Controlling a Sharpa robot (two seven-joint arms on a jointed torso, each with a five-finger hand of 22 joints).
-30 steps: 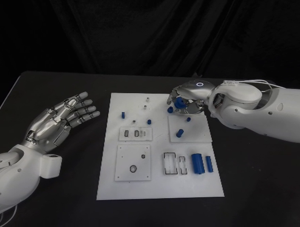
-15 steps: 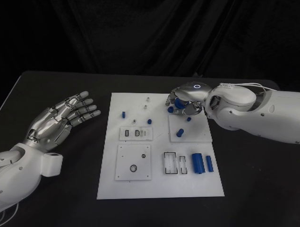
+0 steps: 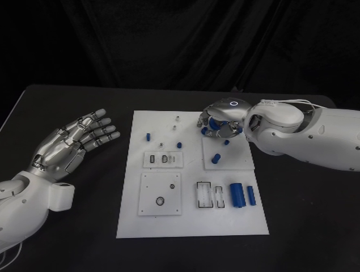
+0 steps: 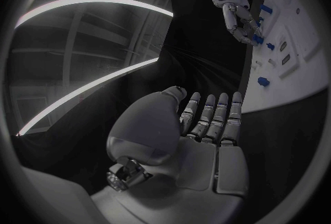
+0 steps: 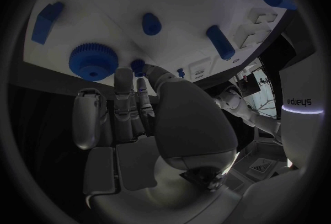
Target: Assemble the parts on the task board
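Hovering over the upper right part of the task board, right hand with fingers curled down around blue parts there; cannot tell whether any of them is actually gripped. Shifted a little toward the left of the frame against 1.0 s ago, wrist and forearm drawn further in over the board's right edge, the blue gear less exposed under the fingers than before. Seen from the right wrist: fingertips touching or just beside a small blue peg, blue gear close at their side, 2 more blue cylinders lying on the white plate beyond.

Resting at the left of the frame, off the board, left hand palm up with fingers straight and slightly apart, holding nothing; unchanged from both earlier frames.

Lying at the lower right of the board, 2 blue cylinders beside a rectangular slot, unmoved; likewise the small blue peg at upper left
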